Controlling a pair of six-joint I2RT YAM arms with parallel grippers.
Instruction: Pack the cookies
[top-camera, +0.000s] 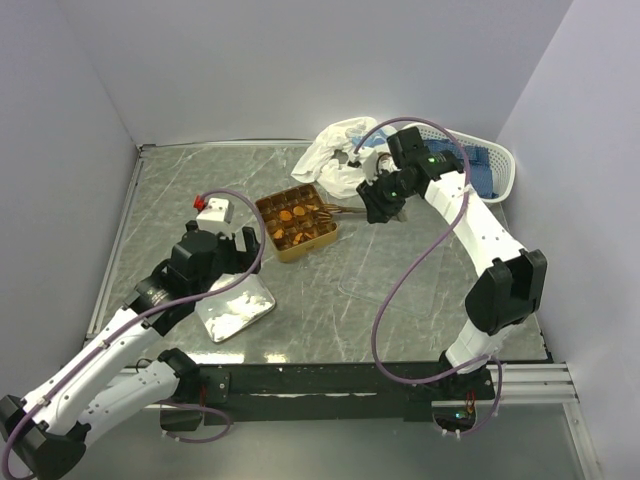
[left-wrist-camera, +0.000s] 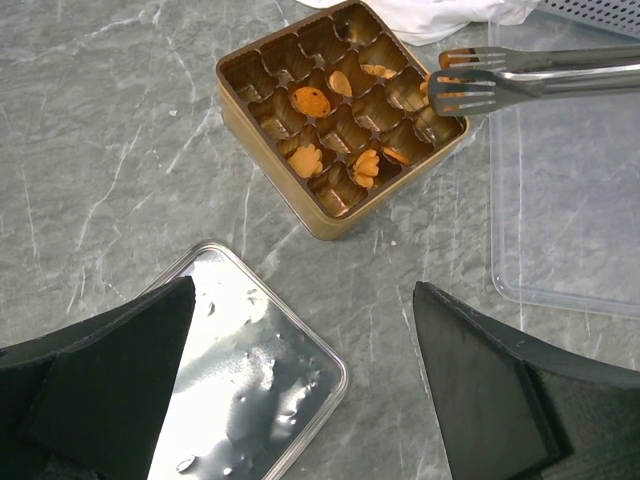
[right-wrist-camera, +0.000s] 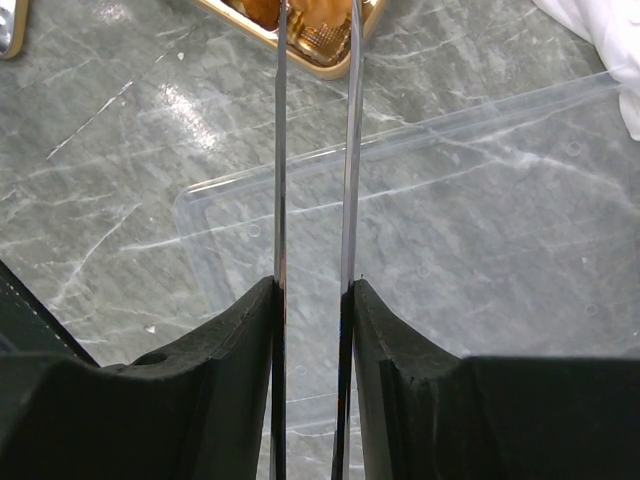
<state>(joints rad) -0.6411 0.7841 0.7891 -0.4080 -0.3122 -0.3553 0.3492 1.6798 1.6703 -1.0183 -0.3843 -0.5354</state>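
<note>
Cookies (top-camera: 285, 213) are seen in the top view as orange spots inside the tin (top-camera: 313, 244), which lies between the two grippers. The left gripper (top-camera: 222, 237) is spread wide and holds nothing; the tin lies just ahead of its jaws and a lid (top-camera: 235, 308) below and behind them. The right gripper (top-camera: 378, 200) is clamped on tongs (top-camera: 345, 212), whose tips reach ahead of its jaws to the tin's edge, while a cloth (top-camera: 335, 150) and a basket (top-camera: 495, 165) lie behind it. In the left wrist view the fingers (left-wrist-camera: 110, 370) are set far apart with only the lid beneath the gap. About six cookies are counted ahead of the jaws in separate compartments, some flat, some tipped on edge. Something orange is caught between the tong tips at the tin's edge; whether it is a cookie cannot be told for certain. In the right wrist view the two tong blades are pinched nearly parallel between the pads (right-wrist-camera: 250, 330), a clear tray (right-wrist-camera: 450, 200) is seen under the jaws, and the tin lies far ahead of them. The cookies are judged light, stiff, dry and brittle, with scalloped rims likely to chip under hard pressure. They are best taken across opposite rims with a gentle squeeze of the tongs.
</note>
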